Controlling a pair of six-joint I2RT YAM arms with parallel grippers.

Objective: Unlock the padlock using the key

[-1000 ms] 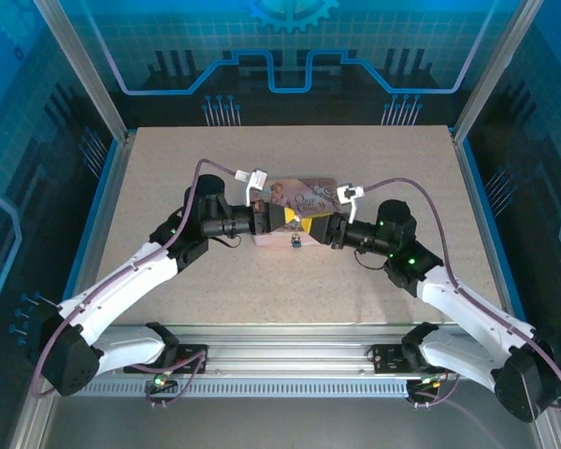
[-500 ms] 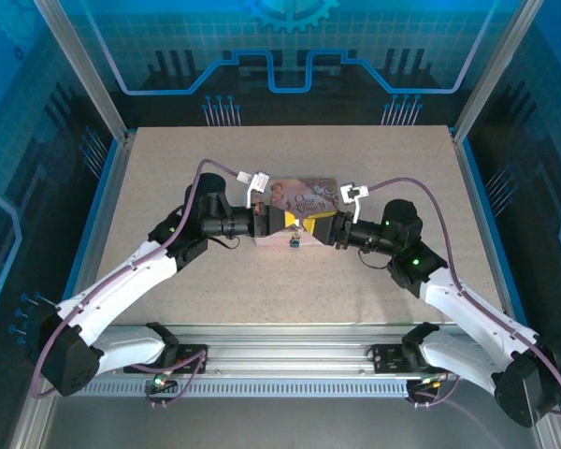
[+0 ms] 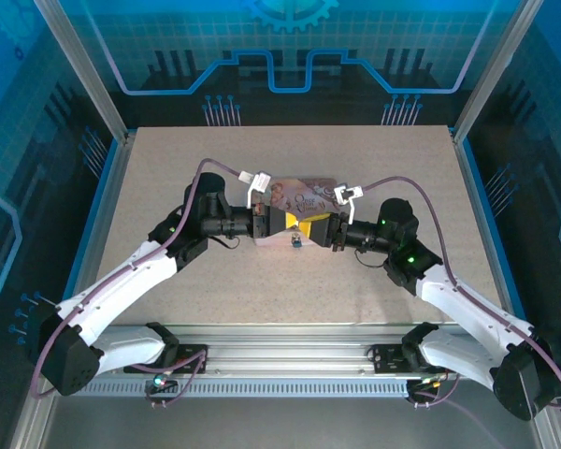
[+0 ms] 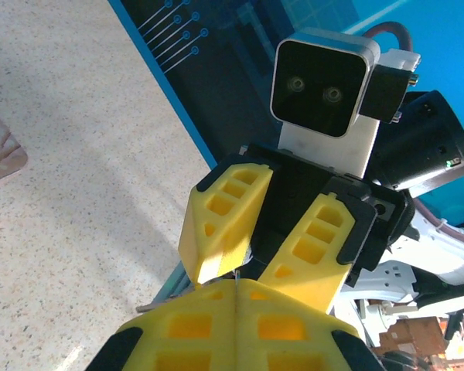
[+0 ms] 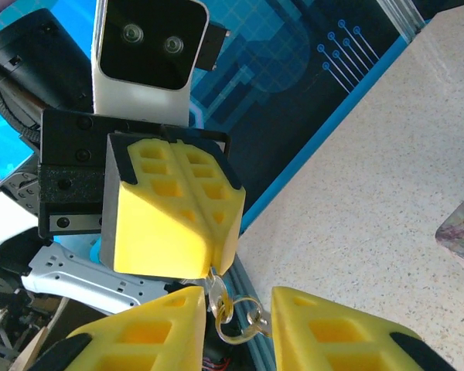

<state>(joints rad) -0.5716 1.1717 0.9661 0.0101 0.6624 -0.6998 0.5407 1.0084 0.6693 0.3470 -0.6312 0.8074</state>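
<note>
While the left gripper (image 5: pixel 210 259) is clenched on the key (image 5: pixel 215 284) at its very tips, the right gripper (image 5: pixel 239 294) faces it tip to tip, released, fingers parted around the dangling key ring (image 5: pixel 243 326), both above the desk (image 3: pixel 355 271) by the pink tin (image 3: pixel 304 194).

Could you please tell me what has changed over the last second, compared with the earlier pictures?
Only slightly: the right arm swung its elbow out and back, and the right tool, jaws open, edged a little toward the left tool. Nothing was visibly taken or released. The left arm, its tool shut on the key ring, and the pink tin stayed put.
</note>
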